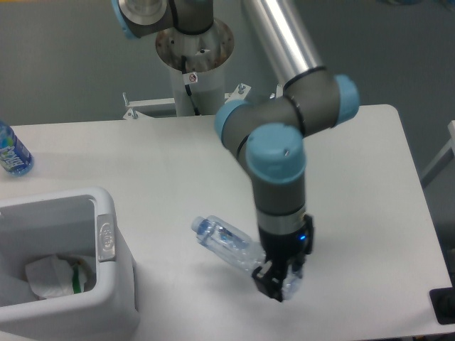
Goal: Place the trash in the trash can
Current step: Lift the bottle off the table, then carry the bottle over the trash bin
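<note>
Clear glossy plastic bottle (226,241), matt white table (370,213).

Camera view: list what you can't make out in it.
- Clear bottle: its base end is hidden behind the gripper.
- Gripper: the jaws sit around the bottle's base; actual contact can't be seen.
- Trash can: cut off by the left and bottom edges.
- Paper wad in the can: partly hidden by its wall.
- Labelled bottle: cut by the left edge.
</note>
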`<state>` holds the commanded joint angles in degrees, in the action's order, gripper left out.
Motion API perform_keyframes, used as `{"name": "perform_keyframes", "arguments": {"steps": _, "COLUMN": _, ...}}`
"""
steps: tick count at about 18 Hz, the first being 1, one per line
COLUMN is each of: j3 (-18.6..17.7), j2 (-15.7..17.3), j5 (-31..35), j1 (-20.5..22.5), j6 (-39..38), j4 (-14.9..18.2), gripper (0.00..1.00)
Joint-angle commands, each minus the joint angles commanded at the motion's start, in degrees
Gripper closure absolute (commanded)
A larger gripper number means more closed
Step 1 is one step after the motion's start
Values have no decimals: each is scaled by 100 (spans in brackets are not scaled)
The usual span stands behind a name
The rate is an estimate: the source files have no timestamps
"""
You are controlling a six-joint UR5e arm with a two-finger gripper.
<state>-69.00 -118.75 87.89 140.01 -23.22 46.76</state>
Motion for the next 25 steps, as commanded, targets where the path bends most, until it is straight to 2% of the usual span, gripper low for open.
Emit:
{"name": "perform_keyframes", "arguments": {"steps": 4, "j3": 36, "j2": 255, "j5": -202, "j1": 27, "j6": 449, "j4": -220, "gripper": 44}}
{"name": "perform_keyframes", "arguments": {"steps": 7, "j3": 53, "j2": 439, "j5": -220, "j1": 0, "j6": 564, "j4": -605, "gripper": 44}}
{"name": "perform_keyframes", "arguments": {"steps": 10, "j3": 150, "j2": 475, "j5": -422, "j1": -44, "j6": 564, "j4": -932, "gripper": 44}}
{"name": "perform_keyframes", "arguments": {"steps": 15, "j3": 378, "j2": 563, "j5": -913, "j1": -70, "j6": 546, "j4": -959, "gripper": 43}}
{"name": "perform_keyframes", "arguments": {"steps": 25, "j3": 361, "j2": 642, "j5": -932, "j1": -667, "j6": 485, "j4": -976, "gripper": 44}}
